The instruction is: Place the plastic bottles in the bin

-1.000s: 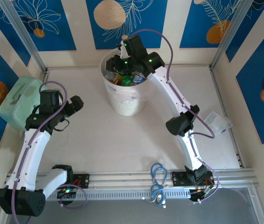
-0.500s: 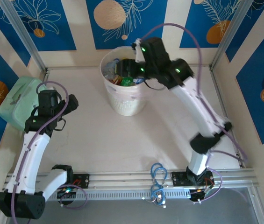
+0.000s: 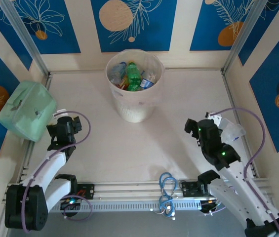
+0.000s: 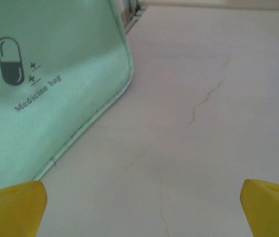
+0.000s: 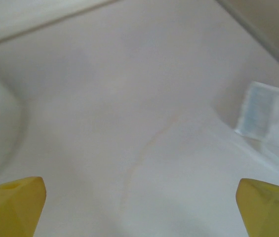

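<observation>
The bin (image 3: 135, 107), a tall cream-white wastebasket, stands at the back middle of the table. Several plastic bottles (image 3: 131, 76) lie inside it, green, clear with blue caps, and some red. My left gripper (image 3: 59, 127) is drawn back near the left side, far from the bin. In the left wrist view it (image 4: 141, 212) is open, its yellow fingertips (image 4: 11, 207) wide apart over bare table. My right gripper (image 3: 194, 127) hovers well above the table at the middle of the right side. It (image 5: 140, 207) is open too, with nothing between its fingertips (image 5: 270, 207).
A mint-green bag (image 3: 27, 109) lies at the left edge, close in front of the left gripper (image 4: 40, 89). A clear plastic box (image 3: 230, 131) sits by the right wall (image 5: 270, 116). A blue cable coil (image 3: 167, 190) hangs on the front rail.
My right arm has pulled back from over the bin to the right side, and its gripper has opened. The left arm has folded back toward its base.
</observation>
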Action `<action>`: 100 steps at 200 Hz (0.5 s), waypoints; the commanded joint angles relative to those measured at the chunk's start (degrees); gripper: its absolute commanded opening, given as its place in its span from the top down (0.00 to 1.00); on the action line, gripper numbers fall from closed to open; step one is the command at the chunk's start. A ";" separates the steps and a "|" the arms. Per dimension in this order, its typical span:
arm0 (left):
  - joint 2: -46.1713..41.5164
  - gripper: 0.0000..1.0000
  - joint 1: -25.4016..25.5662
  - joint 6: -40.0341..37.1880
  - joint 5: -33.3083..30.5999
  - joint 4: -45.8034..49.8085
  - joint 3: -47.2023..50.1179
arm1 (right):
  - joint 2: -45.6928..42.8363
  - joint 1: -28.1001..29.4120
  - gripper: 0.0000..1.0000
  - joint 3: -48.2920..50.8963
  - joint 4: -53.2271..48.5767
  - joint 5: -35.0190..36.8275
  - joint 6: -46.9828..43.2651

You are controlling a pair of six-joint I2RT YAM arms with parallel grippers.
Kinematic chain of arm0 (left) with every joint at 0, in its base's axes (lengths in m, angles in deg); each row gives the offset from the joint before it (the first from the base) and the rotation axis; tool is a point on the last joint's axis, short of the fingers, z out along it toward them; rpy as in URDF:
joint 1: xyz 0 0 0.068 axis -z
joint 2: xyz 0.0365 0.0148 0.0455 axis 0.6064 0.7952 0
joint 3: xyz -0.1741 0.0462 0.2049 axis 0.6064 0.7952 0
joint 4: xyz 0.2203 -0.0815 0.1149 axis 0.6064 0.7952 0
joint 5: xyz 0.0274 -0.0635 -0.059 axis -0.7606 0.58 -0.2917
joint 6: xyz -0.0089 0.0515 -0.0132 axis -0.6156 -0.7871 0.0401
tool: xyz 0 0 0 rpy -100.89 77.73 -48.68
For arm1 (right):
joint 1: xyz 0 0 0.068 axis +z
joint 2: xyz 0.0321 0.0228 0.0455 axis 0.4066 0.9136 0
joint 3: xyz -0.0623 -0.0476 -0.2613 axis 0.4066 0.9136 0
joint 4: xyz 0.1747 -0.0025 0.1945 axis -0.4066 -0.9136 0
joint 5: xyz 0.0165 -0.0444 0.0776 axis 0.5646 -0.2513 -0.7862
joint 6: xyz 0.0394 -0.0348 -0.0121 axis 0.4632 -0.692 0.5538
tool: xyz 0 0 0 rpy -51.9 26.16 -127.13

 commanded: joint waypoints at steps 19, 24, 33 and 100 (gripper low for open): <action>13.57 0.00 0.10 -6.17 3.73 -29.05 1.99 | 16.25 -5.39 0.01 3.45 22.73 7.23 -6.22; 16.02 0.00 0.10 -4.77 4.08 -30.98 1.90 | 19.14 -5.75 0.01 3.82 27.21 7.56 -8.04; 19.97 0.00 0.10 -5.51 7.08 -33.87 1.82 | 23.70 -6.23 0.01 5.35 36.28 7.41 -11.64; 32.43 0.00 -0.58 -8.51 19.37 -44.54 2.00 | 43.74 -13.68 0.01 10.26 73.74 -24.09 -29.92</action>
